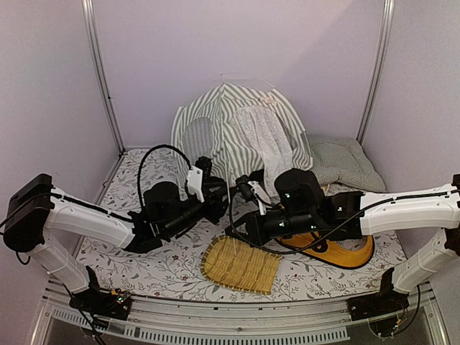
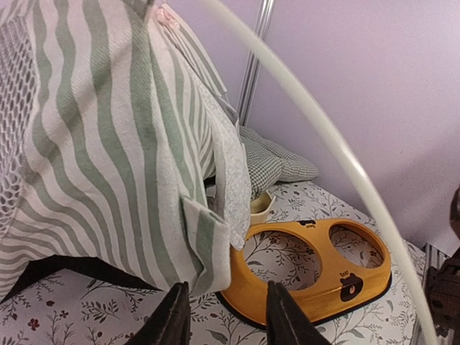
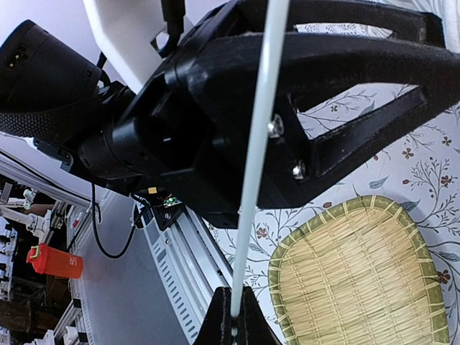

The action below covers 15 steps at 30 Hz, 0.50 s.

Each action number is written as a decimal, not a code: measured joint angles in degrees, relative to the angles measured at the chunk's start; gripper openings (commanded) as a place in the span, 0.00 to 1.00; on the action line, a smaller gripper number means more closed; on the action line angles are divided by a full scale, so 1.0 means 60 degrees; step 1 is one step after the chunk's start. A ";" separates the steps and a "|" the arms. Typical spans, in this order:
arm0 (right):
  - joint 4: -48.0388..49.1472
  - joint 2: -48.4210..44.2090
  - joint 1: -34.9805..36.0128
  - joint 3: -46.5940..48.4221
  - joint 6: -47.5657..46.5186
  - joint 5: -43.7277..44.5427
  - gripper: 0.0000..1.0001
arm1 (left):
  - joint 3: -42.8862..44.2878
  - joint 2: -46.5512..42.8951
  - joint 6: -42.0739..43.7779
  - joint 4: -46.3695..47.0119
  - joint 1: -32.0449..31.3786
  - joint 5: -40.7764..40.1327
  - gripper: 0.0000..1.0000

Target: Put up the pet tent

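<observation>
2 grippers: both close together, just in front of pet tent (image 1: pixel 230 126).
L gripper (image 2: pixel 228 320): released, fingers apart w/ nothing btwn them; a striped fabric corner hangs just above the gap.
R gripper (image 3: pixel 233 320): clenched on thin white pole (image 3: pixel 259 165), pinched right at the fingertips.
pet tent: back-centre of table (image 1: pixel 144 262), near rear wall. Standing domed but saggy, lace door curtain faces the arms, 1 mesh window on its L-arm side.
pole path: in L wrist view it arcs free outside the fabric; not threaded or seated there, as far as I can see.
done: pet tent is opened out + roughly upright; 1 pole is in hand.
left to do: prob. seat that pole end at a front corner, tension the frame, square up the shape. Approx halfway, my guess.
nearby: orange 2-hole feeder (image 1: pixel 348 253) just by R gripper, bamboo tray (image 1: pixel 241 266) near front edge, gingham cushion (image 1: pixel 345 162) beside pet tent on R-arm side.
risk: pole is bent, so it could spring out if the pinch slips.
</observation>
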 measured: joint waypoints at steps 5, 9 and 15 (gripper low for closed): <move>-0.0084 0.0000 0.0000 0.0004 0.0004 -0.0004 0.00 | 0.0240 0.0229 -0.0022 0.0040 -0.0007 -0.0528 0.32; -0.0117 0.0000 0.0000 0.0007 0.0004 -0.0007 0.00 | 0.0463 0.0444 -0.0040 0.0091 -0.0015 -0.0769 0.28; -0.0120 0.0000 0.0000 0.0007 0.0007 -0.0004 0.00 | 0.0543 0.0641 -0.0033 0.0219 -0.0018 -0.0787 0.28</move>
